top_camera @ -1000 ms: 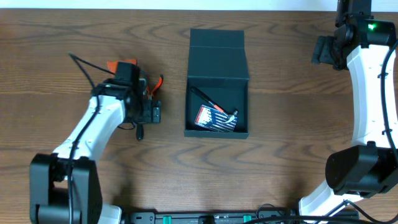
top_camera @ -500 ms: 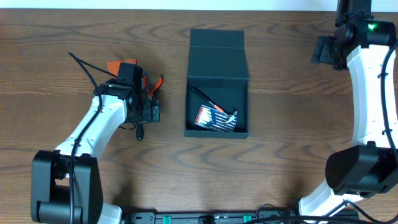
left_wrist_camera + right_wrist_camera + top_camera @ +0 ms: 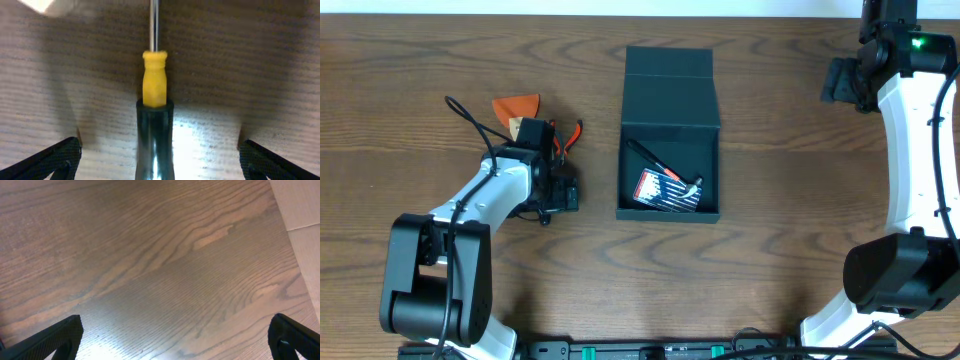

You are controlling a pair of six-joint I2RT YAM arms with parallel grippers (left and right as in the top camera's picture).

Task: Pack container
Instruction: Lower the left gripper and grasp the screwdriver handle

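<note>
At the centre of the overhead view the container (image 3: 670, 90) lies on the table (image 3: 790, 200), its flap lid folded back toward the top of the frame and its tray open below. Low in the tray lie a red and white card (image 3: 668, 190) and a small hammer with a black handle (image 3: 642, 153), slanted; what the card carries is too small to read. The right wrist view shows only a sliver of the container, at its left edge.

The left wrist view alone shows how the left gripper (image 3: 160, 162) stands. Its dark fingertips (image 3: 55, 157) sit in the lower corners, spread wide, and a screwdriver (image 3: 154, 85) lies between them with bare wood on both sides, gripped by neither. The screwdriver's glossy dark handle is cut off by the bottom edge, a yellow collar sits mid-frame, and the steel shaft runs off the top. A pale blur in the upper left corner cannot be made out.

From overhead the left arm's wrist covers nearly all of that screwdriver. The same view shows pliers (image 3: 570, 135) with orange handles just beside the wrist and an orange scrap (image 3: 515, 105) above it, both left of the container.

The right gripper (image 3: 175, 335) hangs over bare wood with its tips wide apart in the lower corners, holding nothing. The table's edge crosses the upper right corner. Overhead places it at the upper right, well apart from the container
</note>
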